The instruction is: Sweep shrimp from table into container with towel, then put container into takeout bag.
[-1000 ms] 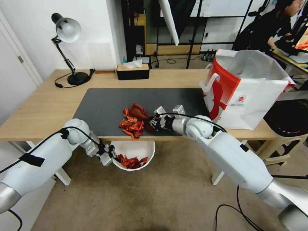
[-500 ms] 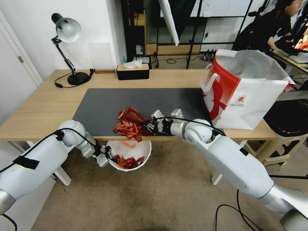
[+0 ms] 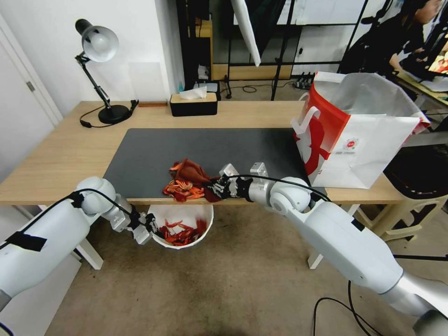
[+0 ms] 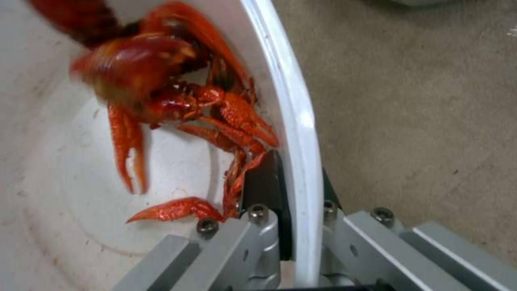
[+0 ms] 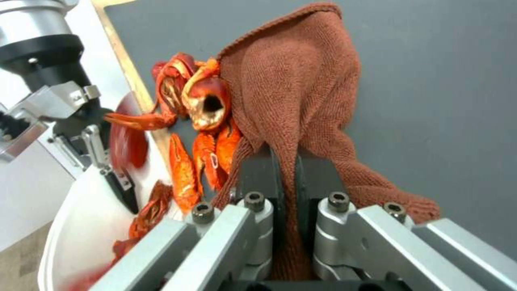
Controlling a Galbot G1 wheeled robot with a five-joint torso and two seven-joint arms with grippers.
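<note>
right gripper (image 3: 218,186) clamps towel (image 3: 192,171) | shrimp (image 3: 183,190) now at surface (image 3: 56,154) edge — pile smaller, more in container (image 3: 183,216) | left gripper (image 3: 150,224) pinches its rim below — sweep nearly done

Right gripper (image 5: 284,169): dark fingers (image 5: 257,173) closed tight on a fold of the towel (image 5: 301,89), cloth running down between them. Towel: red-brown, fuzzy, bunched upward, lying on the dark grey mat (image 5: 431,101) of the table (image 5: 116,52). Shrimp (image 5: 202,109): several red-orange pieces touching the towel's side, at the mat's edge, claws reaching past the wooden strip. Container (image 5: 80,218): white, just beyond and beneath the table edge, more shrimp pieces inside, one blurred red. Left gripper (image 5: 110,169): metal frame, dark finger inside the container's rim.
</note>
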